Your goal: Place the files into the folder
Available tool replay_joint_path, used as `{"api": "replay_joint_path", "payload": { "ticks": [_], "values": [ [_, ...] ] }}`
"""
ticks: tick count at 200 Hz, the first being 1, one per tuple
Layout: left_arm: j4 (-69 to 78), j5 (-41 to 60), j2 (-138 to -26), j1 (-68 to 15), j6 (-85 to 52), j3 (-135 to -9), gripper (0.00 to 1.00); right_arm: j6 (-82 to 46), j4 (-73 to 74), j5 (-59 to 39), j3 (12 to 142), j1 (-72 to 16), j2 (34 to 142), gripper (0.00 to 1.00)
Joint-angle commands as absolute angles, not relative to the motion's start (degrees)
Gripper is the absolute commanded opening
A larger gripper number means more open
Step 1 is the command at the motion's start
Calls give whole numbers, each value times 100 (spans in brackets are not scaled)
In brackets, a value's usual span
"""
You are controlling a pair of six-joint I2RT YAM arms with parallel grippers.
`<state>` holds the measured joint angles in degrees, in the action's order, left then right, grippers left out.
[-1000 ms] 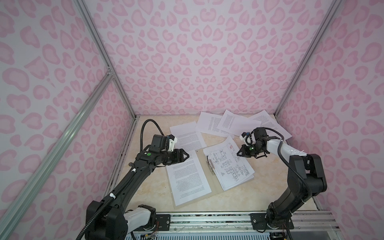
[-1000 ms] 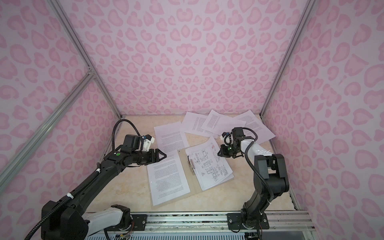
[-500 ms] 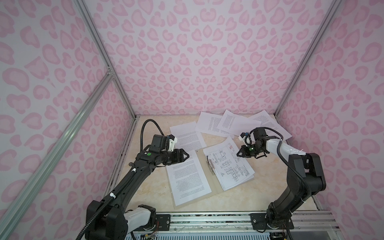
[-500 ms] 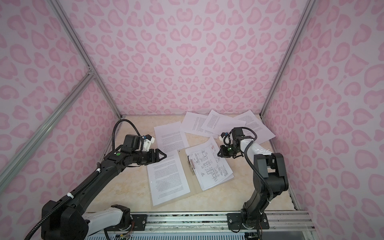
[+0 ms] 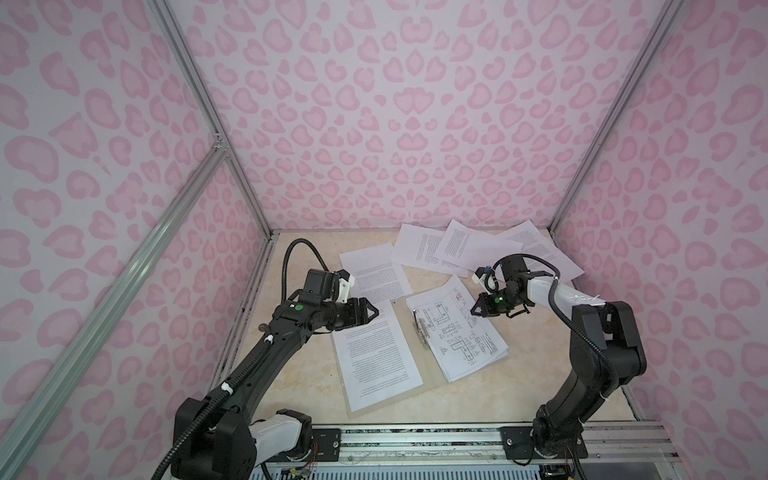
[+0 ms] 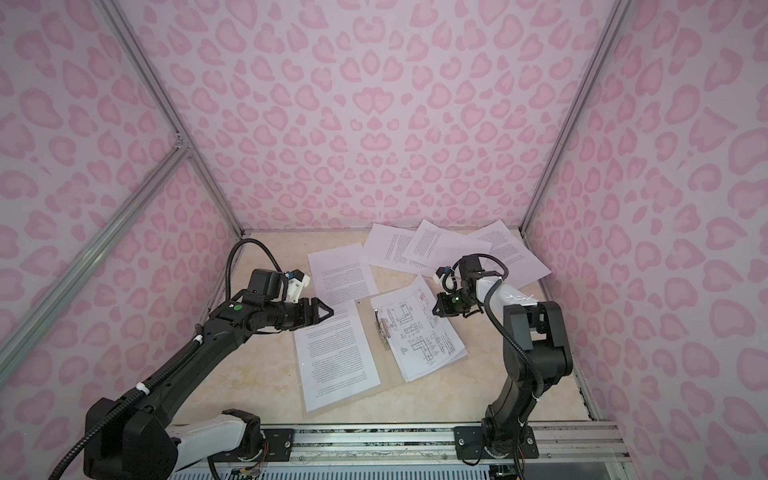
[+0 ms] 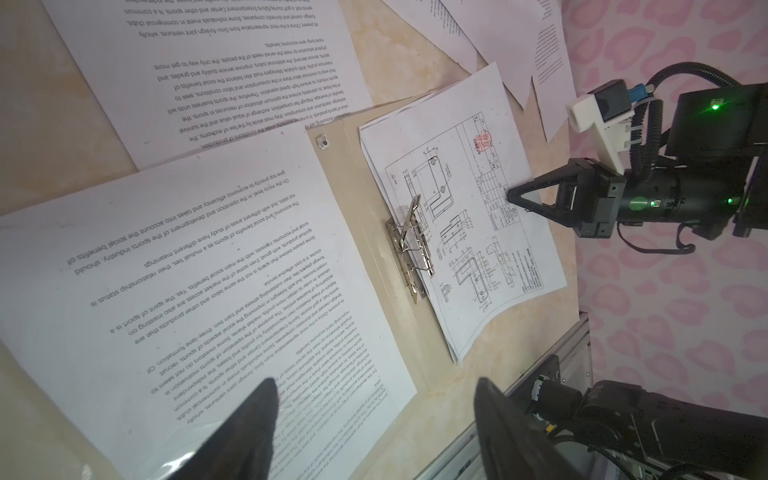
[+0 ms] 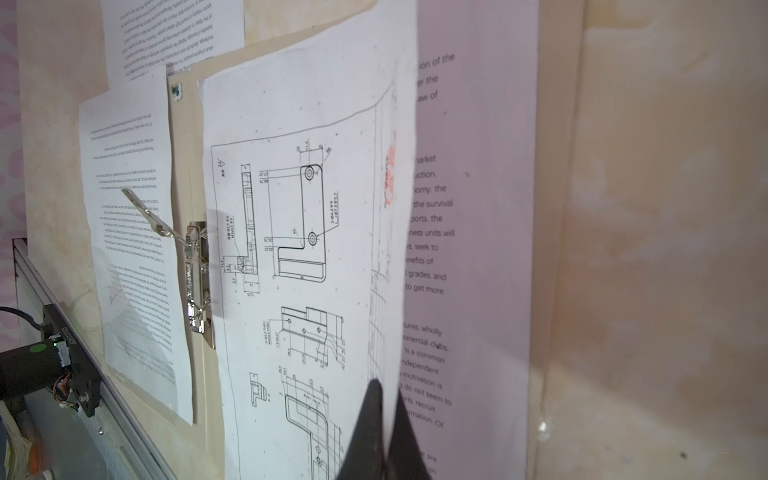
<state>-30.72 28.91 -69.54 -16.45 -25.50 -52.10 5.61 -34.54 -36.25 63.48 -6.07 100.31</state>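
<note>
The beige folder lies open on the table, its metal clip raised at the spine. A text sheet covers its left flap. On its right half rests a stack of files topped by the drawing sheet. My right gripper is shut on that sheet's far edge, which curls up off the text sheet beneath. My left gripper hovers open over the left text sheet with nothing between its fingers.
Several loose text sheets lie fanned along the back wall, one reaching under the folder's far corner. Pink patterned walls close in three sides. A metal rail runs along the front edge.
</note>
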Motion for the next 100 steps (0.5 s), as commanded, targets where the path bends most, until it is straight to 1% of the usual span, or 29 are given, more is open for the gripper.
{"api": "replay_joint_path", "payload": {
  "ticks": [1, 64, 74, 85, 100],
  "values": [
    [-3097, 2912, -6979, -1641, -2479, -5202, 76, 597, -3500, -3603, 6358, -614, 10085, 0],
    [-3094, 2918, -6981, -1641, -2479, -5192, 76, 501, -3444, -3622, 6333, -611, 10155, 0],
    [-3098, 2918, -6979, -1638, -2479, -5203, 76, 484, -3443, -3615, 6341, -607, 10165, 9],
    [-3094, 2919, -6974, -1642, -2479, -5201, 76, 436, -3437, -3567, 6325, -604, 10160, 22],
    [-3106, 2901, -6961, -1641, -2470, -5203, 76, 373, -3397, -3525, 6284, -570, 10102, 36]
  ]
}}
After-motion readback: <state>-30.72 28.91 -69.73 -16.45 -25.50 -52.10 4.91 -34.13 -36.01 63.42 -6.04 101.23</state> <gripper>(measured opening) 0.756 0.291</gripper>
